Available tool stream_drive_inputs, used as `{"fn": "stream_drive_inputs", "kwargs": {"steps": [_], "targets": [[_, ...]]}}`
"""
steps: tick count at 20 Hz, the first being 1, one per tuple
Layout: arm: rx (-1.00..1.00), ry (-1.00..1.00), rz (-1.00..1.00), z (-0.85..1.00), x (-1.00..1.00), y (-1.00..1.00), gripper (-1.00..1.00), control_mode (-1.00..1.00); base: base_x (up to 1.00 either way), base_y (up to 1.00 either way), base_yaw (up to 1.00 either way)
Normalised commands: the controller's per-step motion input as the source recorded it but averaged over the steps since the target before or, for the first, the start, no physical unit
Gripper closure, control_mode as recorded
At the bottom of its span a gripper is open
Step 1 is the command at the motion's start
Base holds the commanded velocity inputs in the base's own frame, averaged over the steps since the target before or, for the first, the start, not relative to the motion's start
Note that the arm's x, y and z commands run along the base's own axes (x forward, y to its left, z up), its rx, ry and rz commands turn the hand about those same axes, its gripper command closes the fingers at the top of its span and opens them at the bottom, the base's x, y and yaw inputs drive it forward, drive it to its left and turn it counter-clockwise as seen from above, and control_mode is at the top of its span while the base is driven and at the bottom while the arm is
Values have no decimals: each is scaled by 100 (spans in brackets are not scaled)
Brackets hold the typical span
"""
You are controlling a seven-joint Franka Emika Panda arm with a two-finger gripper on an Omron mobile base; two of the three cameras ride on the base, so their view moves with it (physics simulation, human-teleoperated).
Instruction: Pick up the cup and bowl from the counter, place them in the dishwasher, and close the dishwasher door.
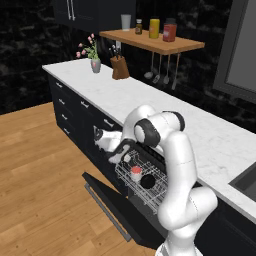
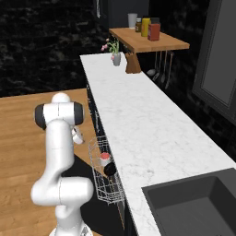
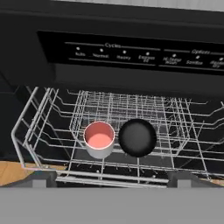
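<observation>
The cup (image 3: pixel 99 139), grey-white with a red top, stands upright in the dishwasher's white wire rack (image 3: pixel 52 131). The black bowl (image 3: pixel 137 138) sits beside it on the right, touching or nearly so. Both also show in the pulled-out rack (image 1: pixel 159 192) as the cup (image 1: pixel 136 171) and the bowl (image 1: pixel 147 181), and again as the cup (image 2: pixel 105 157) and the bowl (image 2: pixel 109 169). My gripper (image 3: pixel 111 178) is open and empty, held in front of and above the rack, facing the dotted control strip (image 3: pixel 131 54). My gripper (image 1: pixel 116 154) hangs above the rack; the dishwasher door (image 1: pixel 112 200) lies folded down flat.
The white marble counter (image 1: pixel 150 100) runs above black drawers (image 1: pixel 70 110). A knife block (image 1: pixel 120 67) and a flower vase (image 1: pixel 95 62) stand at its far end under a wooden shelf (image 1: pixel 155 41) with bottles. A sink (image 2: pixel 193 203) lies near right. Wooden floor (image 1: pixel 40 175) spreads left.
</observation>
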Motion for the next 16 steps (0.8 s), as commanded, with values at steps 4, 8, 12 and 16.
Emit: {"fn": "stream_drive_inputs", "kwargs": {"steps": [4, 8, 12, 16], "targets": [[0, -57, -28, -52, -62, 0, -100, -100, 0, 0, 0], [6, -62, -24, -42, -99, 2, -100, -100, 0, 0, 0], [24, -53, -22, -77, -100, 0, -100, -100, 0, 0, 0], [31, -44, -28, -89, -100, 3, -100, -100, 0, 0, 0]]}}
